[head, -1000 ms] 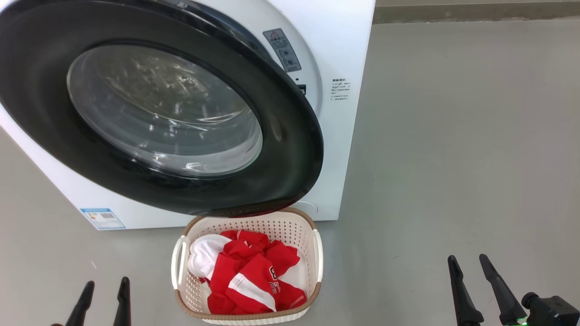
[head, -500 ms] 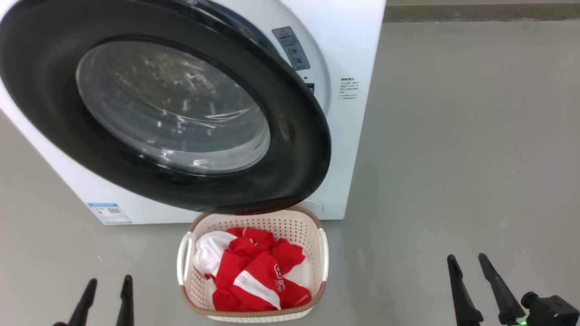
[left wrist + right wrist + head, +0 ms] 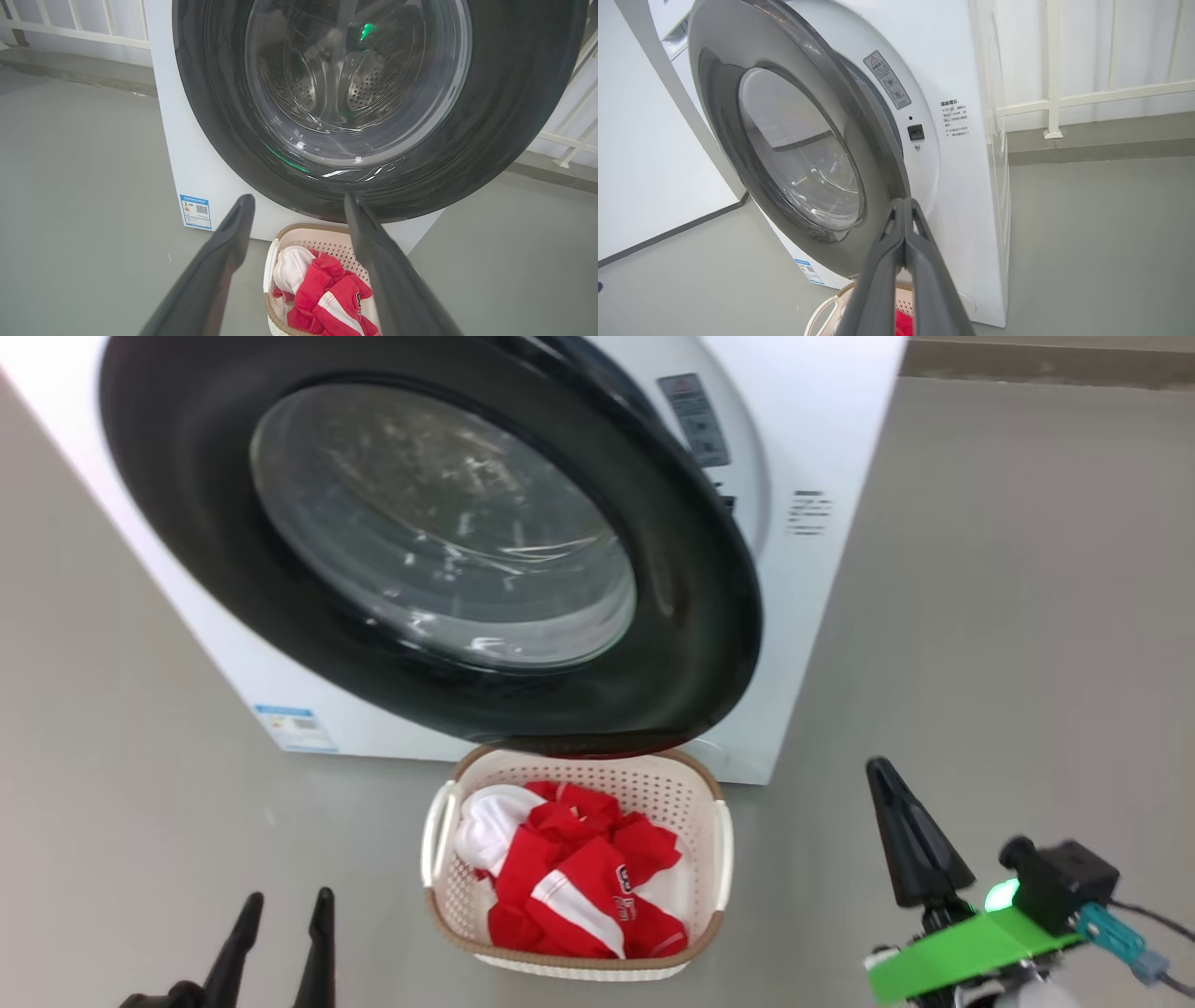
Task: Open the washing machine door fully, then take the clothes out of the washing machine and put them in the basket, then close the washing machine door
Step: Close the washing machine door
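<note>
Clothes (image 3: 569, 882) lie heaped in the basket (image 3: 653, 784), which sits on the floor against the foot of the washing machine (image 3: 840, 448), right below its opening, so anything pulled from inside has only a short drop. The washing machine door (image 3: 691, 644) stands partway out from the washing machine's front. Its black rim hangs over the basket's back edge, and its free edge is clear of the latch socket (image 3: 915, 132) on the machine's face. Through the glass the drum (image 3: 364, 84) looks bare of fabric, as far as can be told, so unloading seems done and shutting the door is the step that remains. That would explain the right gripper (image 3: 879, 765): its two fingers are pressed together into one blunt point with nothing between them. It is raised in front of the washing machine, just beyond its right corner, and faces the door's free edge, a shape suited to pushing rather than grasping. The left gripper (image 3: 289, 894) is spread wide and empty, raised well above the floor and well out in front of the washing machine's left half, apparently parked clear of the door's swing. A push would best land on the rim, not the bulging glass.
</note>
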Motion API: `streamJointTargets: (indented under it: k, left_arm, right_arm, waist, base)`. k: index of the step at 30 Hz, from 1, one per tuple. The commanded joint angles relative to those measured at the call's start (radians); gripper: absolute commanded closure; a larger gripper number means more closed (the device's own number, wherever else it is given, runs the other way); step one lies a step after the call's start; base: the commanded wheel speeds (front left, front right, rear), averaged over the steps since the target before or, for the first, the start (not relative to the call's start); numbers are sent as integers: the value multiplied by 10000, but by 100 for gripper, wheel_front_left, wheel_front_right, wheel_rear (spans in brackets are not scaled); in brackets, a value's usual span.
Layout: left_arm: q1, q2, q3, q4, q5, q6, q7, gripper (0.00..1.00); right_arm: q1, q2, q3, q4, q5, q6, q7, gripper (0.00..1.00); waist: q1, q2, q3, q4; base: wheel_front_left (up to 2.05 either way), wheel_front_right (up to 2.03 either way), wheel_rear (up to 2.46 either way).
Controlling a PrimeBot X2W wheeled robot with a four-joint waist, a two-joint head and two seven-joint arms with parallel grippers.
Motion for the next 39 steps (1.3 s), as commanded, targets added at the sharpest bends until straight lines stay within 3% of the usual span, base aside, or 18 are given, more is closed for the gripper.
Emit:
streamJointTargets:
  k: [1, 10, 18, 39]
  left_arm:
    - [-365, 86, 284, -242, 71, -54, -55, 0]
    - [-560, -69, -218, -236, -36, -54, -55, 0]
    - [-987, -183, -704, -170, -232, -54, -55, 0]
    - [-2328, -283, -1399, -204, -727, -54, -55, 0]
  right_arm:
    - [-482, -95, 302, -180, 20, 63, -65, 100]
    - [-1678, -95, 398, 419, 3, 63, -65, 100]
    - [-2791, -95, 29, 1027, 21, 63, -65, 100]
    - [-5100, -95, -1369, 1658, -637, 63, -65, 100]
  waist:
    - [0, -1, 86, 441]
    - [0, -1, 356, 1636]
    - [0, -1, 956, 2276]
    - [0, -1, 2763, 2674]
  base:
    - [0, 0, 0]
    - [0, 0, 0]
    - [0, 0, 0]
    - [0, 0, 0]
